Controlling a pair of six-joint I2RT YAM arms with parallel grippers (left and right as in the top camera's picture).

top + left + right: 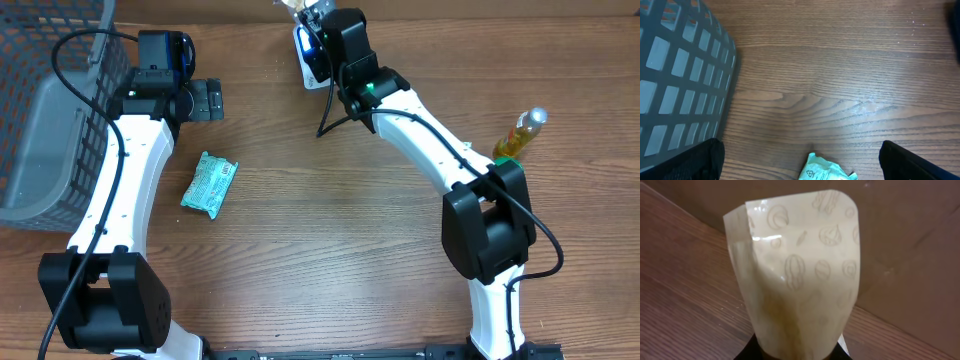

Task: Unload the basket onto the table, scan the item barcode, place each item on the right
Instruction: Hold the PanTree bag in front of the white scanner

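Currently the pouch (800, 280), beige film printed with nut drawings, is up at the far edge of the table (330, 220), lifted off the wood and standing upright in my right tool (305, 18). That tool is clenched on the pouch's bottom edge; the top flops free and its left side curls forward. No barcode shows on the face toward the wrist camera.

I'd judge it light, thin and crinkly. It is glossy, so it could slip, and a hard squeeze would crease the film or crush what's inside. The best hold looks like a sealed edge, which keeps the flat printed faces uncovered for scanning.

My left tool (210, 100) is released, jaws wide, holding nothing, well above bare wood. Near it lies a green packet (209, 184), with a grey basket (40, 150) to its left. A bottle (520, 135) stands well apart on the right.
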